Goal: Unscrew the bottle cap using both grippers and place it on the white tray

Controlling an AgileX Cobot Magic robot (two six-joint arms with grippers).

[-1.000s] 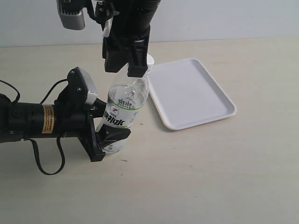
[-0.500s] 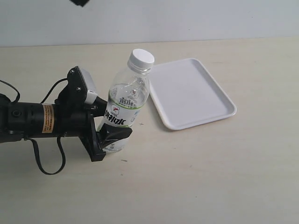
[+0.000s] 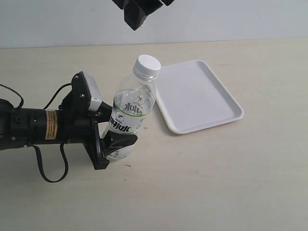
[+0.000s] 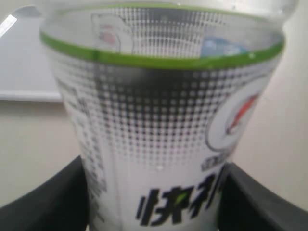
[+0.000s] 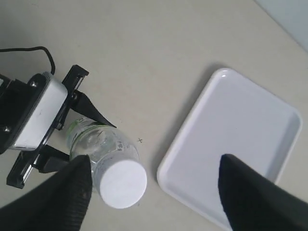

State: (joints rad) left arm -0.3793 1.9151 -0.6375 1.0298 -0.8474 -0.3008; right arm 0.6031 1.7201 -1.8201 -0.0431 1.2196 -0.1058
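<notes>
Pale beige tabletop (image 3: 207, 183) fills the exterior view, with a grey-blue wall behind it. The bottle (image 3: 130, 113) is seen tilted, its top leaning toward the white tray (image 3: 211, 82), which lies flat just beside it on the right. The bottle cap (image 3: 147, 64) is seated on the bottle's neck. The bottle's lower body is clamped between the fingers of the left gripper (image 3: 113, 130), which is carried on a black arm bearing an orange label (image 3: 50, 123); its print is too small to be read. Dark lettering can be made out on the bottle's white-and-green label but not read from here. Only the black tips of the right gripper (image 3: 139, 8) are shown, at the top edge, well above the cap and touching nothing.

From the left wrist view, the bottle's label is seen close up: a green band, a grey dot pattern, a red-and-white emblem and dark Chinese characters cut off by the frame's edge. A black finger (image 4: 43, 202) is pressed against each side of the bottle.

From the right wrist view, the right gripper's two fingers (image 5: 72, 197) are spread wide with nothing held between them. The cap is seen from above, beside one finger, and the tray's corner lies between the two.
</notes>
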